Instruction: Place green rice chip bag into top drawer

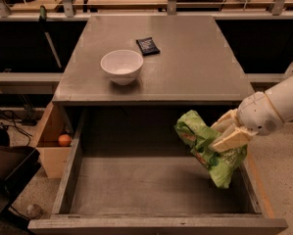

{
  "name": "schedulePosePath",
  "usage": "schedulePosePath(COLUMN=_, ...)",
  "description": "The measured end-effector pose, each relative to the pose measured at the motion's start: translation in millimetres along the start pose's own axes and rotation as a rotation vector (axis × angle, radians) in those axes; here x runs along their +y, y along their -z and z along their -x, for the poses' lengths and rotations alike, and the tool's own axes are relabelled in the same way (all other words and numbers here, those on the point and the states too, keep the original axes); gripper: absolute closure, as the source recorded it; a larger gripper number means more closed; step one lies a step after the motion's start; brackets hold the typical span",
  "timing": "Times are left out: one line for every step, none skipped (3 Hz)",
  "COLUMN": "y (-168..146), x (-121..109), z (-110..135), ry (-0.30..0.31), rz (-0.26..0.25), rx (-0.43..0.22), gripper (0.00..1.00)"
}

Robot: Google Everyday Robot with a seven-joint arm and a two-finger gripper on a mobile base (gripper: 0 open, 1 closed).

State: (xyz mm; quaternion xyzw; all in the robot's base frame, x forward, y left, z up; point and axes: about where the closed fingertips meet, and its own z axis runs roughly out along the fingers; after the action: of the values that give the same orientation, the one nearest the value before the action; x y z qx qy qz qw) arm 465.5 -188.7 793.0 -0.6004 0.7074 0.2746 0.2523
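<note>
The green rice chip bag (209, 148) is lime green and wrinkly. It hangs over the right side of the open top drawer (136, 185), above its grey bottom. My gripper (225, 135) comes in from the right on a white arm and is shut on the bag's upper right part, with its tan fingers (229, 140) pressed around it. The drawer is pulled fully out below the grey cabinet top (195, 62) and holds nothing else.
A white bowl (121, 66) and a small dark blue packet (148, 45) sit on the cabinet top. A light wooden crate (50, 138) with an orange ball (64, 140) stands left of the drawer. Cables and dark gear lie at the far left.
</note>
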Motion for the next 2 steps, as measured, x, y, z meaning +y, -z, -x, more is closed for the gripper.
schedulePosePath(y=-2.1, x=-0.8, z=2.2, ry=0.004, rz=-0.004, rx=0.000, gripper=0.86)
schedulePosePath(y=-3.6, x=-0.7, z=2.9, ry=0.005, rz=-0.002, rx=0.000, gripper=0.63)
